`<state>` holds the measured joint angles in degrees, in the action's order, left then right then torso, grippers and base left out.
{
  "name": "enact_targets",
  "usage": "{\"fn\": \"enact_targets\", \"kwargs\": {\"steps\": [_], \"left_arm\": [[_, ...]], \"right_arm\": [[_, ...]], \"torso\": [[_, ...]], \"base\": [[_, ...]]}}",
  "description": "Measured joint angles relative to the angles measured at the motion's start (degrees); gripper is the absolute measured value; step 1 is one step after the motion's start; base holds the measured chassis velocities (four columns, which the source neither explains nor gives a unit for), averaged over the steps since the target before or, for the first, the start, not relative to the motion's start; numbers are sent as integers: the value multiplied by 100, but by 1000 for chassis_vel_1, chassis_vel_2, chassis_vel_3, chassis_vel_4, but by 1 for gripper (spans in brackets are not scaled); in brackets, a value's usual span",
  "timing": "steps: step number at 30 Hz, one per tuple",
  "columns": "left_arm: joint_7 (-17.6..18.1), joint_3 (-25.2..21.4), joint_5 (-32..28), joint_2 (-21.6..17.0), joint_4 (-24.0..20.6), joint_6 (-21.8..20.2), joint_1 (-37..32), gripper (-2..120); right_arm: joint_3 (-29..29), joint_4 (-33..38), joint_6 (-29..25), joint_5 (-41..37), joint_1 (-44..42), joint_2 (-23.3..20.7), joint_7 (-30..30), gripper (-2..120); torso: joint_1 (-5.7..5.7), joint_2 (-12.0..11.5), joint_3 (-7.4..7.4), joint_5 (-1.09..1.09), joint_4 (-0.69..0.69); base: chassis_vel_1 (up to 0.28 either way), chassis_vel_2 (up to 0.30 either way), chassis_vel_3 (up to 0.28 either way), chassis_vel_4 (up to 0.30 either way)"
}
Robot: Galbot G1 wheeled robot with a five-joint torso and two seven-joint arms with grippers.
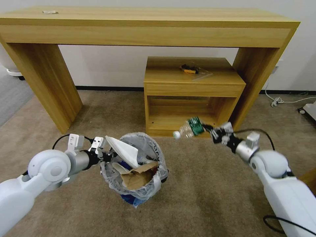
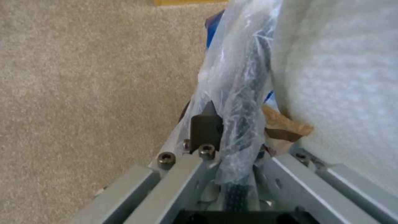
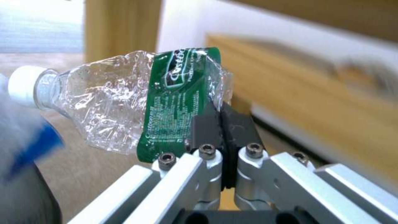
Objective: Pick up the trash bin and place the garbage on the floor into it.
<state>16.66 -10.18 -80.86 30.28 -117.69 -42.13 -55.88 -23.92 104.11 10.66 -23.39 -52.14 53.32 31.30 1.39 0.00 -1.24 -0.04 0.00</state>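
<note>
Right gripper (image 1: 208, 127) clamped on crushed bottle (image 1: 188, 128) at its base end, fingers (image 3: 211, 123) pinched together over green label edge; bottle held in air, roughly level, white cap pointing toward bin (image 1: 134, 168), just right of and above bin rim; right arm reaching in from lower right over floor (image 1: 204, 184).

Left gripper (image 1: 106, 156) closed on bin's rim at bin's left side, black rim and clear bag pinched between fingers (image 2: 205, 126); left arm coming in from lower left.

Bin on beige carpet in front of low shelf unit (image 1: 192, 93); whether lifted or resting, cannot tell; inside: white insole (image 1: 125, 152) sticking up against gripper side, brown cardboard (image 1: 138, 176) near middle, blue bits under; bag crinkled over rim, blue print at lower front.

Behind: long wooden table (image 1: 148, 29) spanning view, shelf unit under its right half; yellow-black tool (image 1: 189, 68) on shelf top, clear wrapper beside it; white cable (image 1: 279, 99) on floor at far right by wall.
</note>
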Motion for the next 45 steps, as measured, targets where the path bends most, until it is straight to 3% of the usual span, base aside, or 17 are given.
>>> {"fn": "enact_targets", "kwargs": {"steps": [9,11,16,37,45], "left_arm": [[-35,385,-1,-5,180,0,385,0],[-30,614,-33,69,241,0,644,0],[93,920,-184,213,300,0,1007,0],[108,1274,-289,388,485,0,1469,0],[102,1254,-284,407,523,0,1468,0]], "right_arm": [[1180,409,-146,621,1194,-220,498,0],[1680,423,-381,1120,1471,-218,566,0],[2184,355,-894,2067,1901,-135,875,0],[2556,866,-1614,3327,1987,-413,1296,0],[2486,1116,-1550,3108,1792,-599,1116,24]], "torso": [[0,0,0,1,1],[0,0,0,3,0],[1,0,0,1,0],[0,0,0,3,-1],[0,0,0,2,-1]], "base": [[0,0,0,0],[0,0,0,0],[0,0,0,0],[0,0,0,0],[0,0,0,0]]}}
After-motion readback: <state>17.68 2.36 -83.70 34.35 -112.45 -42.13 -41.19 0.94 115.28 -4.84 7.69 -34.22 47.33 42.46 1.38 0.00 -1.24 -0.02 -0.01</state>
